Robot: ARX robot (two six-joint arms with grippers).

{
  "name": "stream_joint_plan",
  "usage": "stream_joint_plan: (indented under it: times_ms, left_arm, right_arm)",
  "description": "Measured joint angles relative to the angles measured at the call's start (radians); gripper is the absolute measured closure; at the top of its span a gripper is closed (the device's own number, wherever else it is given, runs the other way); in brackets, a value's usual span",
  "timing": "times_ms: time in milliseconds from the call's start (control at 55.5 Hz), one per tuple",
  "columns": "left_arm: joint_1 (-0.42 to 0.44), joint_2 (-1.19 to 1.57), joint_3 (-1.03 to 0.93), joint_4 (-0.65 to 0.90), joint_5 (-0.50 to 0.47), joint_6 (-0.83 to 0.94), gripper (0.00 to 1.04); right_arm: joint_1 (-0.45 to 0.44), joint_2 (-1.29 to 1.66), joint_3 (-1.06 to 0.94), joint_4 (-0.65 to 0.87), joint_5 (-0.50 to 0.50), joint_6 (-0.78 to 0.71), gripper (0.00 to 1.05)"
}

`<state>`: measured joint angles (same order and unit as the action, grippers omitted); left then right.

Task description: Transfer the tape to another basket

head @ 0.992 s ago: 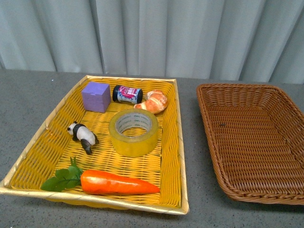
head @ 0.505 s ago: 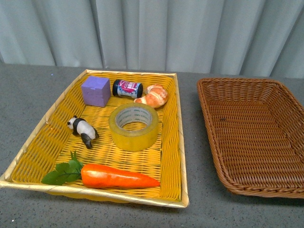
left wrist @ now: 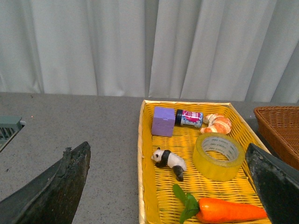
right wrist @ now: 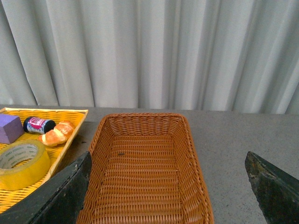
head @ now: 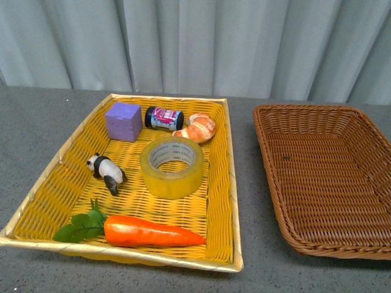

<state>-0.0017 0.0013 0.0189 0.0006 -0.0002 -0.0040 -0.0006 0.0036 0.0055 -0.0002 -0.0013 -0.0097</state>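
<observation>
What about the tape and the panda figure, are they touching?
Apart. The front view shows a strip of bare yellow basket weave between the tape and the panda figure.

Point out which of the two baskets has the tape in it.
The yellow basket, on the left: the tape lies inside it. The brown wicker basket has none.

Staged test setup, grey tabletop [head: 36, 122], pale curtain backdrop [head: 195, 43]

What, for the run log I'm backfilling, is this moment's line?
tape: flat in yellow basket | brown wicker basket: without tape | left pincer: open | right pincer: open
</observation>
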Motion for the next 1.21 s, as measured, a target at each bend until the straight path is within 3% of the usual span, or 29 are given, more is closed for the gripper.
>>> stream_joint_plan:
  times_ms: [559, 667, 721, 793, 1010, 1208]
  left_arm:
    - [0.000, 0.000, 0.000, 0.000, 0.000, 0.000, 0.06]
    - [-0.071, 0.101, 0.054, -0.163, -0.154, -0.077, 0.06]
    - [-0.096, 0.163, 0.058, -0.158, -0.152, -0.100, 0.06]
    - [-0.111, 0.271, 0.072, -0.081, -0.135, -0.110, 0.06]
    - [-0.100, 0.874, 0.257, 0.343, -0.066, -0.136, 0.06]
    - [-0.130, 1.313, 0.480, 0.385, -0.031, -0.147, 0.06]
  right_arm:
    - [0.000, 0.000, 0.000, 0.000, 0.000, 0.000, 0.09]
    - [0.000, 0.000, 0.000, 0.000, 0.000, 0.000, 0.09]
    - [0.000, 0.000, 0.000, 0.000, 0.000, 0.000, 0.09]
    - [0.000, 0.000, 0.000, 0.000, 0.000, 0.000, 0.09]
    - [0.000, 0.000, 0.000, 0.000, 0.000, 0.000, 0.09]
    - [0.000, 0.000, 0.000, 0.000, 0.000, 0.000, 0.09]
